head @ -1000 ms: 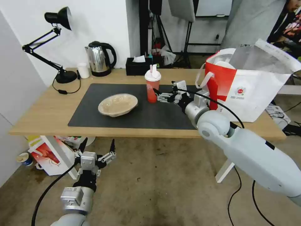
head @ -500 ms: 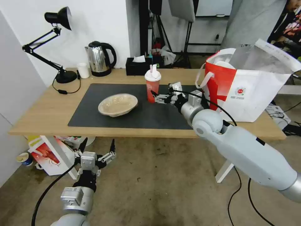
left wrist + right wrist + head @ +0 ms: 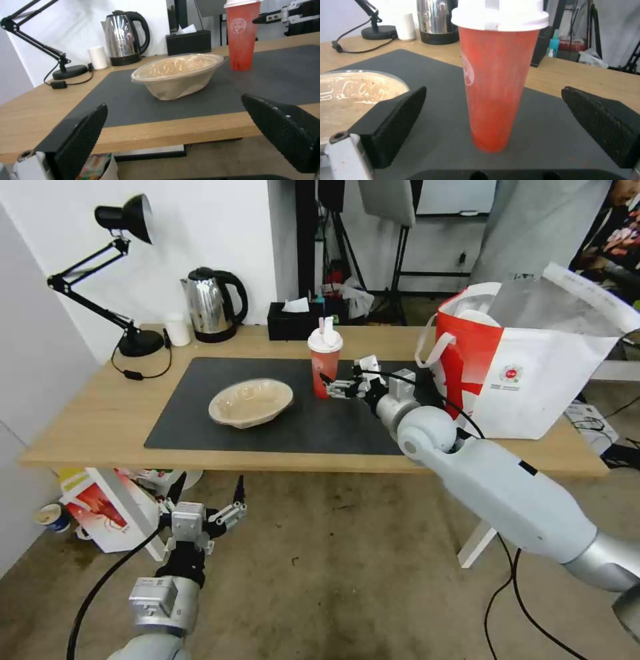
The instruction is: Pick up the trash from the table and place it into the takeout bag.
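The red drink cup (image 3: 325,364) with a white lid stands upright on the dark mat (image 3: 313,427) of the table (image 3: 87,407). My right gripper (image 3: 330,385) is open at the cup's lower right side. In the right wrist view the cup (image 3: 496,82) stands between the spread fingers (image 3: 391,122), and neither pad touches it. The shallow beige dish (image 3: 251,401) sits left of the cup. The white takeout bag (image 3: 533,373) with a red panel stands open at the table's right end; a white round rim shows in its mouth. My left gripper (image 3: 207,500) is held open in front of the table's front edge.
A steel kettle (image 3: 213,303), a small white cup (image 3: 177,330), a black tissue box (image 3: 293,320) and a black desk lamp (image 3: 127,280) line the table's far side. A smaller red-and-white bag (image 3: 100,510) lies on the floor under the left end. Cables trail at the right.
My right gripper has slid left across the mat toward the red cup, and its open fingertips now reach the cup's side. The left arm, cup, dish and bag have not moved.
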Robot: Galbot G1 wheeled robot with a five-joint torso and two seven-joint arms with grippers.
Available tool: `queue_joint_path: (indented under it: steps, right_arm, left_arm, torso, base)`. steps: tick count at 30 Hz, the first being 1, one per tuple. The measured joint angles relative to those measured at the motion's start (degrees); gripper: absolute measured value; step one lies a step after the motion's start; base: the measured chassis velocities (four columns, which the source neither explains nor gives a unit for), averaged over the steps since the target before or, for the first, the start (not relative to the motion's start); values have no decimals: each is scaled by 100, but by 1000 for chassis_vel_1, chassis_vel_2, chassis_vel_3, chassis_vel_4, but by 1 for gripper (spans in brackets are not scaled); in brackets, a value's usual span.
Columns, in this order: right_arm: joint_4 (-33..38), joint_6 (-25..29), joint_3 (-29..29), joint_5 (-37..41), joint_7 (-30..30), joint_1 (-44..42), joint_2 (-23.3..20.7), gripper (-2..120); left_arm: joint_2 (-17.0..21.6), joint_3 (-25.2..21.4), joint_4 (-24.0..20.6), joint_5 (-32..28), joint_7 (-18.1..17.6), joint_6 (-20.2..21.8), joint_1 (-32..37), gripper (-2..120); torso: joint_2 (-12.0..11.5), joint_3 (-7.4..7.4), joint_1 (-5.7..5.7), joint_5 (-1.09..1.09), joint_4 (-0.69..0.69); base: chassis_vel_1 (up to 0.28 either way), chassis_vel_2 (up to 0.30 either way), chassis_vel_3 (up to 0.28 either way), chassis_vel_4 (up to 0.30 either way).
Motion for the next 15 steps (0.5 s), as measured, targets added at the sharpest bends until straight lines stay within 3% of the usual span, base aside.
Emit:
queue_joint_path:
  steps: [15]
  right_arm:
    - [-284,63,22,-163,7,-43,150,100]
  left_arm:
    - [0,0,0,0,0,0,0,100]
  torso:
    - [0,0,0,0,-1]
  base:
    - [0,0,0,0]
